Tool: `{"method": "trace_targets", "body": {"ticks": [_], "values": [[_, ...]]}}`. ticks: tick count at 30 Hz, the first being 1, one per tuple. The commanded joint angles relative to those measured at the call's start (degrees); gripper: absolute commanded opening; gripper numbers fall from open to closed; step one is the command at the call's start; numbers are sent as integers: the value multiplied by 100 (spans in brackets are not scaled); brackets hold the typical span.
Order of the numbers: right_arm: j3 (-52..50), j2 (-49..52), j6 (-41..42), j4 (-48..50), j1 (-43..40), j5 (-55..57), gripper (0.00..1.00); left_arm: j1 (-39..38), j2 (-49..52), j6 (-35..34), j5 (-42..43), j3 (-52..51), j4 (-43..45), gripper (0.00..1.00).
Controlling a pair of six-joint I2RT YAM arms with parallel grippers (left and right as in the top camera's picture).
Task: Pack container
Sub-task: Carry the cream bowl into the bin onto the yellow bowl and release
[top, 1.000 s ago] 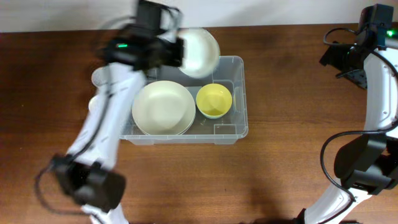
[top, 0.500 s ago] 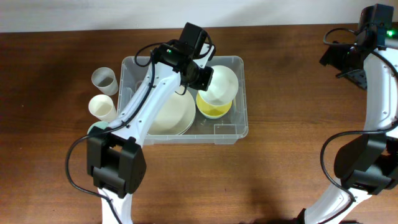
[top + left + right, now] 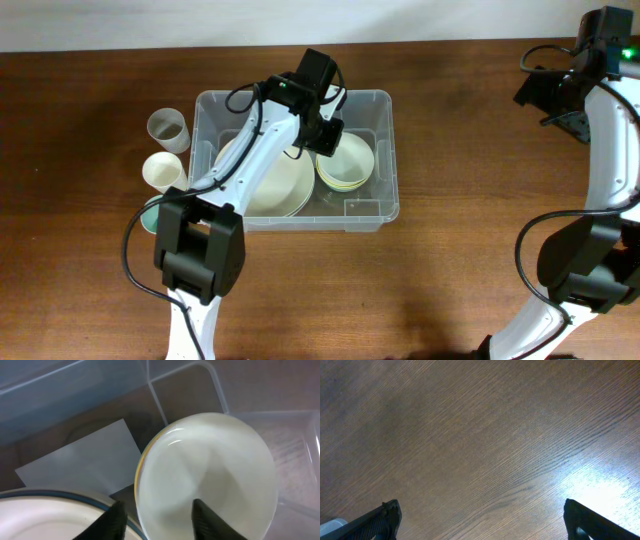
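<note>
Container [image 3: 386, 190]: L gripper [image 3: 158, 506] open, astride bowl [image 3: 220, 475]

Robot lab tabletop, wooden table [image 3: 460, 150], left arm [image 3: 250, 165], right arm [image 3: 612, 150], white wall [image 3: 120, 20]

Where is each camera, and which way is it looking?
Overhead: sits above the table, looks straight down on the container, three cups, left arm and right arm.
Left wrist: rides the left arm, looks down into the container at the white bowl; the open left gripper shows.
Right wrist: rides the right arm, looks down at bare table; the open right gripper shows.
Shared: overhead and left wrist both show the white bowl and plate.
</note>
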Motion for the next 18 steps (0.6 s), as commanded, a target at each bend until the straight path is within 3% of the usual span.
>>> {"method": "trace_targets", "body": {"ticks": [1, 2, 3, 13, 18], "values": [[-17, 0, 9, 17, -7, 9, 99, 13, 50, 50, -313, 61, 61, 60], [-17, 0, 9, 17, -7, 9, 99, 22, 50, 50, -417, 92, 59, 74], [-17, 0, 9, 17, -7, 9, 99, 66, 48, 50, -575, 216, 37, 99], [-17, 0, 9, 17, -7, 9, 99, 1032, -20, 0, -647, 2404, -1005, 99], [-17, 0, 9, 17, -7, 9, 99, 2079, -20, -1001, -1209, 2916, -1547, 99]]}}
